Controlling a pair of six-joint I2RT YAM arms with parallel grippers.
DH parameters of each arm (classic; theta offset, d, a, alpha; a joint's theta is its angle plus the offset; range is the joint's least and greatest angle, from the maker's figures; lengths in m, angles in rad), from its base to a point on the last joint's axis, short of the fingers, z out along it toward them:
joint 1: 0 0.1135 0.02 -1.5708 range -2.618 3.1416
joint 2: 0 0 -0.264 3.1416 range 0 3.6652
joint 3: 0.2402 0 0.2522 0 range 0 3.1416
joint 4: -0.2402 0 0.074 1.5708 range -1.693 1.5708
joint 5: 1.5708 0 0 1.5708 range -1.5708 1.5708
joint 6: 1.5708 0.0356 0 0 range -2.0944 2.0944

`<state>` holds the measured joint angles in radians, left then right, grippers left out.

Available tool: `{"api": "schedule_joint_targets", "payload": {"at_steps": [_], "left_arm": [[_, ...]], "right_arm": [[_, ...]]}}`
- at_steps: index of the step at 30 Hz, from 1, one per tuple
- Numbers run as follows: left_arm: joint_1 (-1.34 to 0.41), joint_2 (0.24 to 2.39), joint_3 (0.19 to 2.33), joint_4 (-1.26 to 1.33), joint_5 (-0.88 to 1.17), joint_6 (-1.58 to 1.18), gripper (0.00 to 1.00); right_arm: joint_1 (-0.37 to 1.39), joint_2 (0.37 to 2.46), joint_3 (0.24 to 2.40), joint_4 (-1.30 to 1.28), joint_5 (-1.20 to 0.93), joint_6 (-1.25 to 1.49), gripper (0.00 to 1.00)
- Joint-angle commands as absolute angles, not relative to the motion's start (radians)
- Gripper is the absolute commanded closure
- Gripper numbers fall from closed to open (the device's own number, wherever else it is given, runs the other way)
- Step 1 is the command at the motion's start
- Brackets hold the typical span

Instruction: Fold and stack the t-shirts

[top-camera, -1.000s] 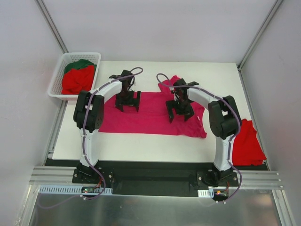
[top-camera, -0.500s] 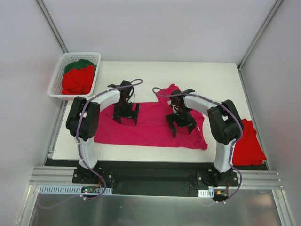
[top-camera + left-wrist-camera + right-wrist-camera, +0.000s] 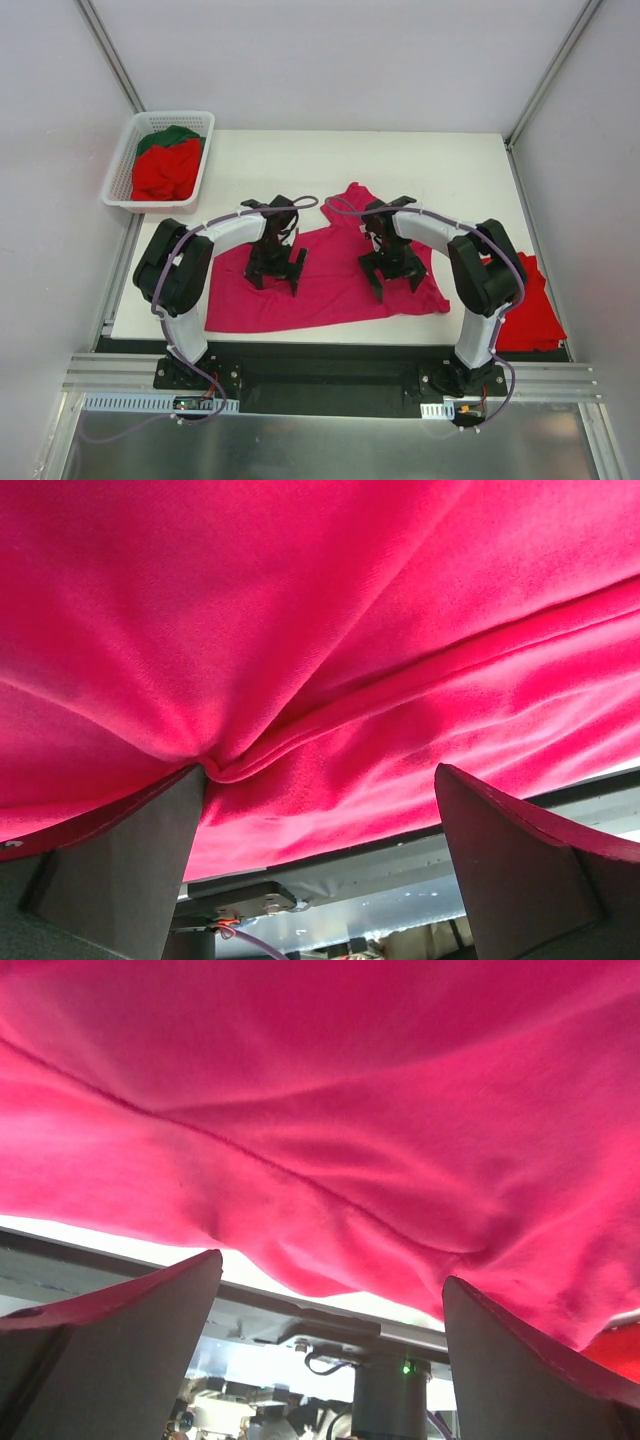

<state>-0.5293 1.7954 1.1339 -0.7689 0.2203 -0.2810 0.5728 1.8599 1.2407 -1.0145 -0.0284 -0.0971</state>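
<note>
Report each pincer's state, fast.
Left pincer: open, over the magenta-pink cloth t-shirt, gripping nothing.
Right pincer: open, over the same t-shirt, gripping nothing.

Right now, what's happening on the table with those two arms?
Both arms are on the magenta-pink cloth t-shirt, spread and rumpled on the white table, not yet folded. The left end effector and the right end effector rest on it, both wide open, gripping nothing. A bright red t-shirt lies at the table's right edge; a red shirt and a dark green shirt sit in the white plastic lattice basket.
</note>
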Motion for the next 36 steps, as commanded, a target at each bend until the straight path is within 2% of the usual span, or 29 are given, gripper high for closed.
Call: {"api": "schedule_joint_targets", "payload": {"at_steps": [1,7,11,25,36], "left_arm": [[-0.528,1.749,1.140,-0.811,0.193,-0.296,0.01],[-0.528,1.744,1.143,-0.837,0.126,-0.287,0.01],[-0.519,1.746,1.158,-0.864,0.011,-0.278,0.01],[-0.379,1.891,1.256,-0.841,-0.041,-0.229,0.01],[-0.341,1.925,1.356,-0.818,-0.094,-0.204,0.01]], "right_arm": [[0.586,1.789,1.246,-1.065,-0.006,-0.098,0.04],[0.586,1.779,1.310,-1.101,-0.006,-0.113,0.04],[0.586,1.776,1.338,-1.115,-0.006,-0.124,0.04],[0.586,1.732,1.362,-1.121,0.035,-0.140,0.04],[0.586,1.733,1.407,-1.121,0.015,-0.132,0.04]]}}
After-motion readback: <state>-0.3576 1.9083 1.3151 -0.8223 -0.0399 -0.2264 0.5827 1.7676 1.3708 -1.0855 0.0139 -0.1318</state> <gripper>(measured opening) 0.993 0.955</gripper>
